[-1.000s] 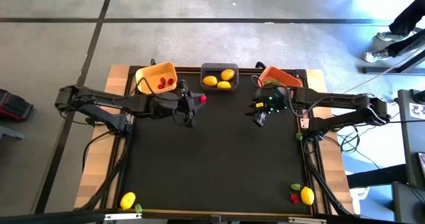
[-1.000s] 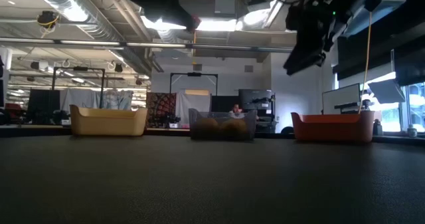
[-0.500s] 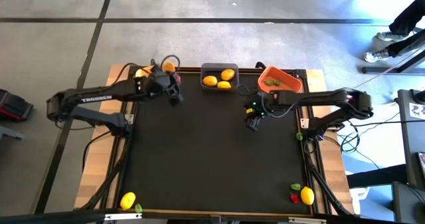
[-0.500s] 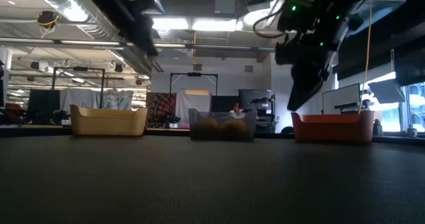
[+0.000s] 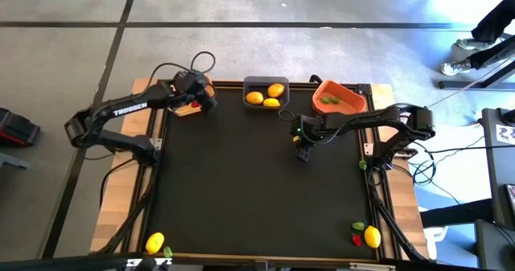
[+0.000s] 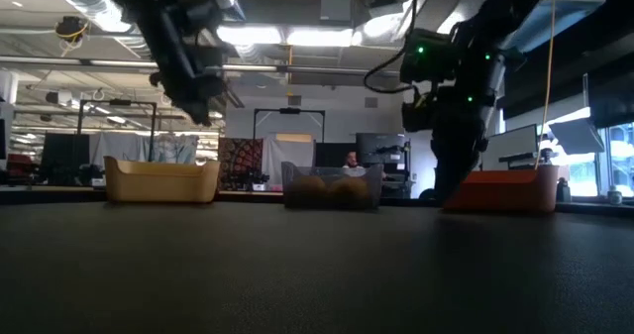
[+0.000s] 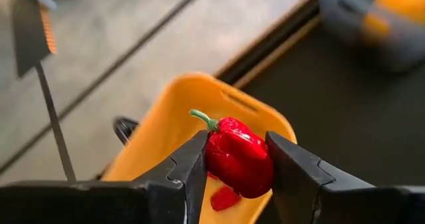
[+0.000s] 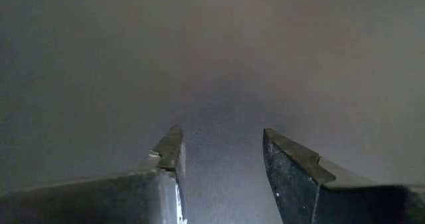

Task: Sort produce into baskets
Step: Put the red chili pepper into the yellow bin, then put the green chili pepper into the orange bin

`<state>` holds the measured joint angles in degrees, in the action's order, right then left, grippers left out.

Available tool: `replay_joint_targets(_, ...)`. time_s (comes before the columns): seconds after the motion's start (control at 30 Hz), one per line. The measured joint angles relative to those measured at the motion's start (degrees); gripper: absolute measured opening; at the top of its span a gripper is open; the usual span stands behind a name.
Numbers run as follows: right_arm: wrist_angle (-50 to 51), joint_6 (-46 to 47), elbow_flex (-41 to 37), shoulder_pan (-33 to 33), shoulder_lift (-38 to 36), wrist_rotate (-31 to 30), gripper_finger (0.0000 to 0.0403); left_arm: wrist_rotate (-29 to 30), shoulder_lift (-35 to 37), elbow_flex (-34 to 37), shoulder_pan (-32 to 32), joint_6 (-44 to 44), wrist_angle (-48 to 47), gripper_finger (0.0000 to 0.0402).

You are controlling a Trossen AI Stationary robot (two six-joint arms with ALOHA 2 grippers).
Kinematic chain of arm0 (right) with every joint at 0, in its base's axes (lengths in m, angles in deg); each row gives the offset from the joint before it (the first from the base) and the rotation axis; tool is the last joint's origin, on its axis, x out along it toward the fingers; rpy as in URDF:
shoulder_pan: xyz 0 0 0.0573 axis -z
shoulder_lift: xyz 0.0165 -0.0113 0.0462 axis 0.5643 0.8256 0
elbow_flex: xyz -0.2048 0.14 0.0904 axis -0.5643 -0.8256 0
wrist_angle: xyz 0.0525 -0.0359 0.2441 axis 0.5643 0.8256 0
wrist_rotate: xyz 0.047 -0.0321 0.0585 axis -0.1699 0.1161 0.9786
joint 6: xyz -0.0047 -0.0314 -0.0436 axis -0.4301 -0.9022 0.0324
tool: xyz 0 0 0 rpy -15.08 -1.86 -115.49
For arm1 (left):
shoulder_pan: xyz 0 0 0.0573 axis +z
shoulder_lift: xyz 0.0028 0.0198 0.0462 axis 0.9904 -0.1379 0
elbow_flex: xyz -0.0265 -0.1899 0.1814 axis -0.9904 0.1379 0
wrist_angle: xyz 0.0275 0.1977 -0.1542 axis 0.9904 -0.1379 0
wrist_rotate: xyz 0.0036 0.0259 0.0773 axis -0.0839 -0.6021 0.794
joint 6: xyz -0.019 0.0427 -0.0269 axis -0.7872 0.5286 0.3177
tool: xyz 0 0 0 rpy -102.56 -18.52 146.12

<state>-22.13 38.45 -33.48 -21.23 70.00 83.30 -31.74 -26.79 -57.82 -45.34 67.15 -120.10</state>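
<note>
I see the black table mat filling most of the high view, with three baskets along its far edge. My left gripper hangs above the yellow-orange basket at the far left corner, fingers pinched on a red pepper with a green stem; the pepper sits directly over the basket's open top, and another red piece lies inside below it. My right gripper points down near the mat, just in front of the orange basket; its fingers stand apart with nothing between them, only bare mat below. The dark grey basket between the other two holds lemons. The orange basket holds a green piece. At the near edge lie one lemon on the left and a lemon, red piece and green piece on the right.
</note>
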Motion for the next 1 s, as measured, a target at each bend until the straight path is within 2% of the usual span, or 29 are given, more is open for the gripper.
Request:
replay_joint_targets(0.27, -0.8, 0.0, 0.0, 0.0, 2.5, 0.2, 0.0140, -2.3, -8.9, 0.0, 4.2, -0.8, -1.4, 0.0136)
replay_joint_targets(0.53, -1.3, 0.0, 0.0, 0.0, 2.5, 0.2, 0.0140, -2.2, -14.7, 0.0, 4.5, -2.3, -1.0, 0.0139)
replay_joint_targets(0.87, -1.6, 0.0, 0.0, 0.0, 2.5, 0.2, 0.0140, -1.6, -15.0, 0.0, 4.6, -2.3, -0.7, 0.0221)
replay_joint_targets(1.0, -1.7, 0.0, 0.0, 0.0, 2.5, 0.2, 0.0140, -1.9, -15.0, 0.0, 4.5, -0.1, -1.2, 0.0234)
